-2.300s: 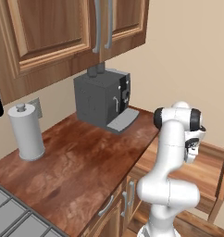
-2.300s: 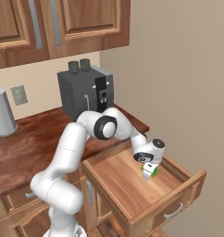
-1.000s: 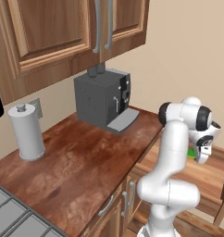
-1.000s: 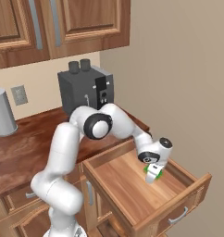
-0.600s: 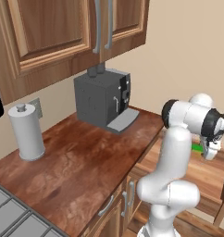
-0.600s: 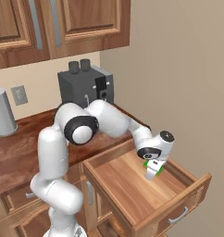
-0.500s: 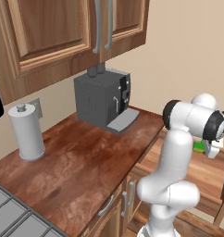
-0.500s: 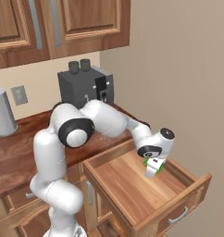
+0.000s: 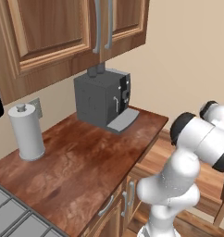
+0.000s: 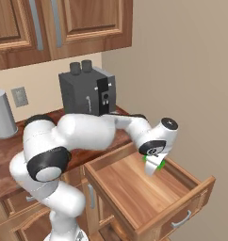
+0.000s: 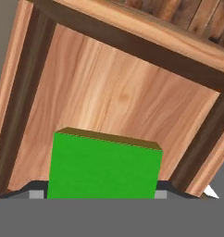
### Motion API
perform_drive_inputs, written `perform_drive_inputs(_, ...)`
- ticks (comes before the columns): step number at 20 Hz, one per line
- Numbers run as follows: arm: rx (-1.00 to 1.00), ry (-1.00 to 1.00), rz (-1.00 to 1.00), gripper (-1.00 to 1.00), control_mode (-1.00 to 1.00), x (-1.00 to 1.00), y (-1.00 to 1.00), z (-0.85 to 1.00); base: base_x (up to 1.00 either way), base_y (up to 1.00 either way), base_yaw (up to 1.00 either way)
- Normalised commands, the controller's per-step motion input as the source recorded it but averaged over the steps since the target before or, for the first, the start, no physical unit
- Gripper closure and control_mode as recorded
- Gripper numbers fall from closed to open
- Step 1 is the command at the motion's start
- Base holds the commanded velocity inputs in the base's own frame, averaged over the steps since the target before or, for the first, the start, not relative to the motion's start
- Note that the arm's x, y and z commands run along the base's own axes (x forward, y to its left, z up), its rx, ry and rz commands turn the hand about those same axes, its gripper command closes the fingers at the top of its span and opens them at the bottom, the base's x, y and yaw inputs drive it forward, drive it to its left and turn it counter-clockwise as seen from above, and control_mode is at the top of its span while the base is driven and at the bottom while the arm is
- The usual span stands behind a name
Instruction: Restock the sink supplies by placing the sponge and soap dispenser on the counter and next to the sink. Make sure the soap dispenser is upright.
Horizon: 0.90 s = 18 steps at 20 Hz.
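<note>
One sponge: the sponge (image 11: pixel 104 164) is sitting clenched in the gripper (image 10: pixel 153 165), hanging above the open drawer (image 10: pixel 134 188).
Slip risk: I judge the flat block is liable to be slipping loose on a wide swing, dropping back inside.
Snag risk: the arm is reaching low beside the drawer wall, so clipping it looks possible.
Counter: one counter (image 9: pixel 86 157) is waiting behind.
Appliances: one coffee machine (image 9: pixel 102 97) and one paper towel roll (image 9: pixel 26 132) are standing there.
</note>
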Motion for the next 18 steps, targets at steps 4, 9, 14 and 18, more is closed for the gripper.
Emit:
perform_drive_inputs(4, 0.0, -0.04, -0.01, 1.0, -1.0, -0.57, 0.48, 0.57, 0.0, 0.0, 0.0)
perform_drive_inputs(9, 0.0, -0.07, 0.0, 1.0, -1.0, -0.52, 0.51, 0.5, 0.0, 0.0, 0.0)
perform_drive_inputs(14, -0.01, -0.08, 0.0, 1.0, -1.0, -0.41, 0.49, 0.43, 0.0, 0.0, 0.0)
perform_drive_inputs(18, -0.01, -0.01, 0.0, 1.0, -1.0, -0.1, 0.39, 0.05, 0.0, 0.0, 0.0)
